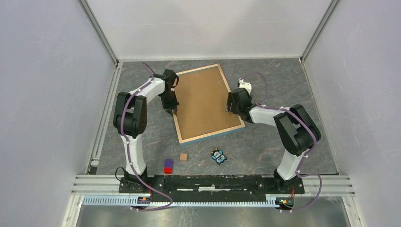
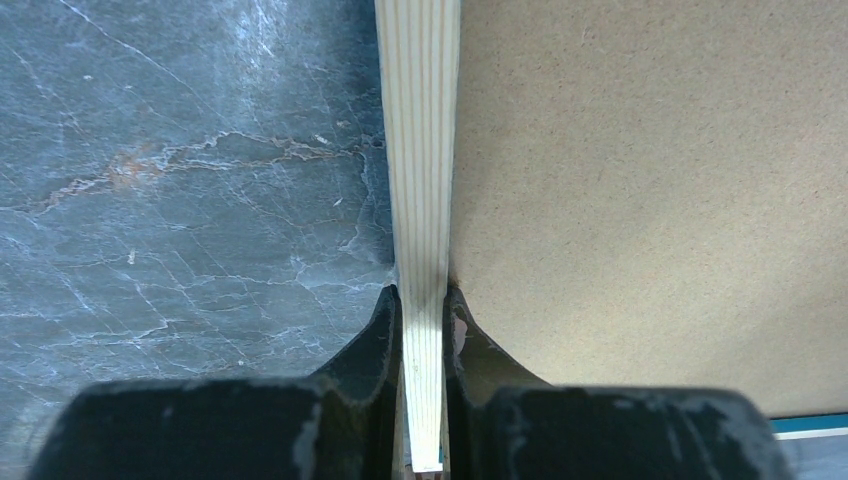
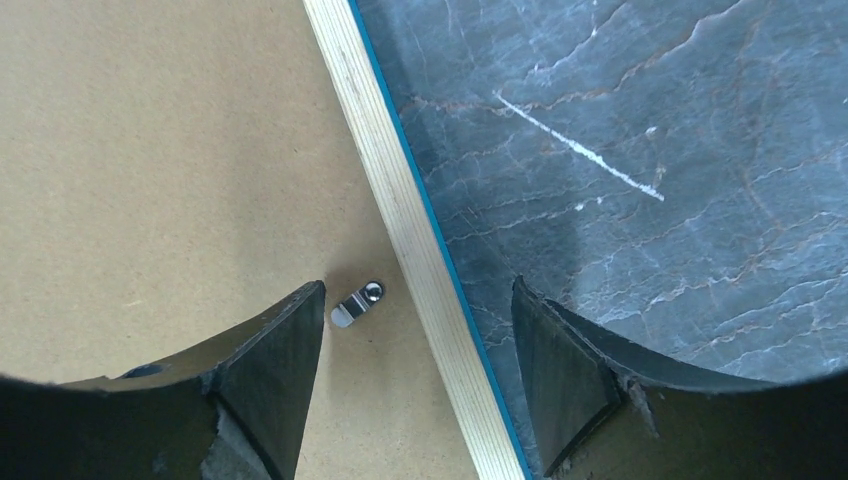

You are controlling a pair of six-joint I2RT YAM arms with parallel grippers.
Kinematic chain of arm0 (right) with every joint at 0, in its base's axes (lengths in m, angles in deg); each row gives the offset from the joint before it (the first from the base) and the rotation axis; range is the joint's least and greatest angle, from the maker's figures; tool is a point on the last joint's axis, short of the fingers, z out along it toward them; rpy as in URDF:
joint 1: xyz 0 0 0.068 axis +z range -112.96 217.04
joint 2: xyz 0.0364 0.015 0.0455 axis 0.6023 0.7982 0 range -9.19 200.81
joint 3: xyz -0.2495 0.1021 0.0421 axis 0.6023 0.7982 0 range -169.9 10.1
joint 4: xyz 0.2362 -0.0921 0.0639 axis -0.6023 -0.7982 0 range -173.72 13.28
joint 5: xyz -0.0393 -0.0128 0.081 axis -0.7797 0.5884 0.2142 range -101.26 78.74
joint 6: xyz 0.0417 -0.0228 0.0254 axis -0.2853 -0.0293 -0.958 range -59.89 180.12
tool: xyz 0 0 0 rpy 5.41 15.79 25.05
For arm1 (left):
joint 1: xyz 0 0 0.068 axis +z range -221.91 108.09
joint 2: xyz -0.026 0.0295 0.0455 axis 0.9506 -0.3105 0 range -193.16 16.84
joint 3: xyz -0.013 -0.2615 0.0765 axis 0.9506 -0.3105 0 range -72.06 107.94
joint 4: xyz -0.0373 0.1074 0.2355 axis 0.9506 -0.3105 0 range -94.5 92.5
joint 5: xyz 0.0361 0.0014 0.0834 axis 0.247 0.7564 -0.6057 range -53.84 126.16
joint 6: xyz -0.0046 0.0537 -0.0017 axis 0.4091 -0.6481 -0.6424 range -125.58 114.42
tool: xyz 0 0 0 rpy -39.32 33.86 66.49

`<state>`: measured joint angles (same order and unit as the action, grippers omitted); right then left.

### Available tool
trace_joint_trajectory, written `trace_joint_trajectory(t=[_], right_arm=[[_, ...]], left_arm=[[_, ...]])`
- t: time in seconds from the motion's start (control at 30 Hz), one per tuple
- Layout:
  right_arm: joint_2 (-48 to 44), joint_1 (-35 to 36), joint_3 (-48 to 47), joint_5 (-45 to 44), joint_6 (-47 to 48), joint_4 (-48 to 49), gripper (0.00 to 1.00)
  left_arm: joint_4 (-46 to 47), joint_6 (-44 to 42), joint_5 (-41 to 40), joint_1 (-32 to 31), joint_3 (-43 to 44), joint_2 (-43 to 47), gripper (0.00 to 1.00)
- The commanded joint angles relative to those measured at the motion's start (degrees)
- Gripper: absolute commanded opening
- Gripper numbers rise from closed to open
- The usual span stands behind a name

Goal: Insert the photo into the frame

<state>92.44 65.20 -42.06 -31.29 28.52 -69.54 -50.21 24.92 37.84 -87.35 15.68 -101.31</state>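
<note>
The frame [image 1: 213, 134] lies face down on the grey marbled table, light wood rim up, with a thin blue edge showing. The plain brown backing board [image 1: 204, 101] fills it. My left gripper [image 1: 173, 109] is shut on the frame's left rim [image 2: 420, 150], one finger on each side of the wood [image 2: 422, 292]. My right gripper [image 1: 231, 108] is open and straddles the right rim [image 3: 400, 210], one finger over the board and one over the table [image 3: 418, 300]. A small metal tab [image 3: 357, 302] sits on the board beside the rim. The photo is not visible in any view.
Near the table's front lie a small wooden cube [image 1: 183, 156], a red and purple block [image 1: 168, 166] and a small blue patterned object [image 1: 218, 156]. White enclosure walls stand at the left, back and right.
</note>
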Motion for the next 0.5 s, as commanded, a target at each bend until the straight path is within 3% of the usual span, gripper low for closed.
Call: trace_joint_trajectory(t=[0.0,0.2,0.33,0.47], right_arm=[[1.12,0.77,-3.20,-1.00,1.05,-4.39,0.73],[0.00,1.07,-1.63,-0.50,3.42,-6.92,0.69],[1.82,1.02,-4.05,-0.34,6.24,-10.47,0.63],[2.44,0.83,-4.35,2.83,7.04,-10.94,0.53]], left_arm=[[1.93,-1.33,-0.16,-0.11,-1.03,-1.69,0.02],[1.93,1.96,-1.08,0.10,-2.46,-0.14,0.02],[-2.01,2.19,-3.08,0.50,1.09,-1.21,0.02],[-0.56,2.13,-2.66,0.50,-0.74,-1.00,0.02]])
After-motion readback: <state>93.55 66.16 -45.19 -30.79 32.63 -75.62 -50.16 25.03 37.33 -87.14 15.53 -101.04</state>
